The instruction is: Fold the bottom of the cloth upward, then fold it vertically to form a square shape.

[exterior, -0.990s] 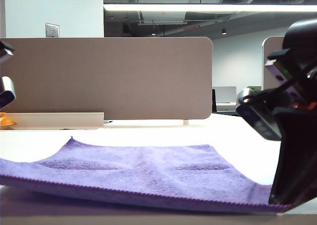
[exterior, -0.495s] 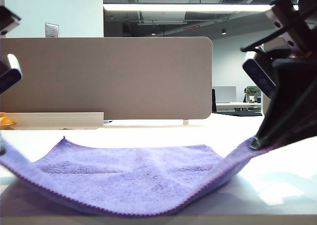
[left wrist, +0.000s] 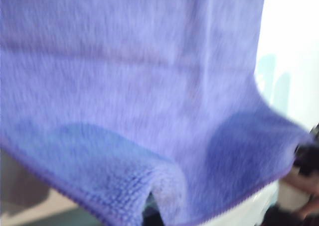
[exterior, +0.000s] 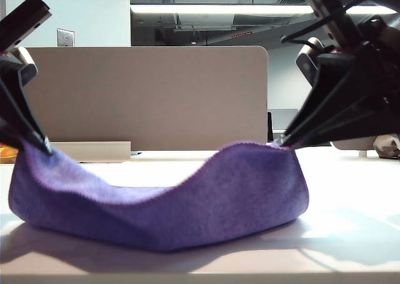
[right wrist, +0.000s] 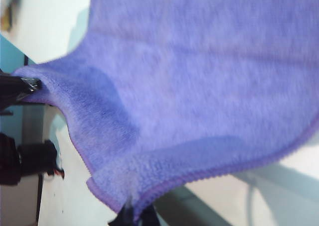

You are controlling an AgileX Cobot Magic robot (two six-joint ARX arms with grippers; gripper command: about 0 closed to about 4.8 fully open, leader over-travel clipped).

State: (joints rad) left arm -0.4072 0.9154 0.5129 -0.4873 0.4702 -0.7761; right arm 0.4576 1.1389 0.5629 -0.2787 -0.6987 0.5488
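Left gripper (exterior: 47, 149) up at the left edge of the exterior view, pinched tight on one near corner of the cloth (exterior: 187, 202); right gripper (exterior: 279, 144) raised on the right side, clamped on the other near corner, fingertips just poking out under the hem in its own wrist view (right wrist: 133, 215). Strung between the two, long axis running left to right across the white table (exterior: 350, 234), held edge lifted and sagging in the middle, belly bulging toward the camera and bottom fold resting on the tabletop. Purple pile filling both wrist views (left wrist: 129, 96), hanging away from each grip, blurred.
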